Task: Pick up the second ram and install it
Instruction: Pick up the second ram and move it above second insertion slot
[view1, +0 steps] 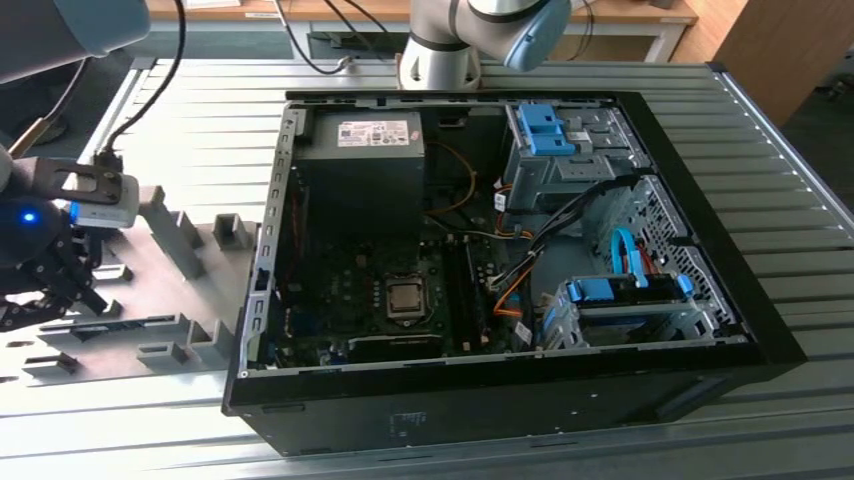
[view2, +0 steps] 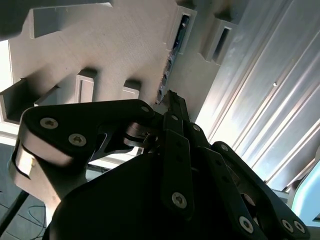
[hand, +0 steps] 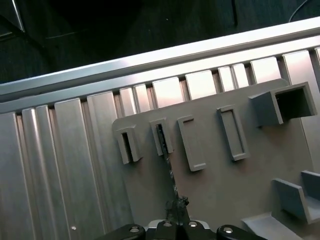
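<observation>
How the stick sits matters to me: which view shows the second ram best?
The first wrist view: the second ram runs full length, edge-on, from its gray fixture slot to the gripper. The second wrist view shows part of its side. In the exterior view it is too small to tell.

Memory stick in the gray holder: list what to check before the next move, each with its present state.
1. Memory stick stands on edge in a slot of the gray holder: ok.
2. Gripper sits at the stick's near end, in line with it: ok.
3. Computer case lies open, board exposed: ok.
4. Long slots on the board free to take it: cannot tell.
5. Cables lie close beside those slots: not ok.
</observation>
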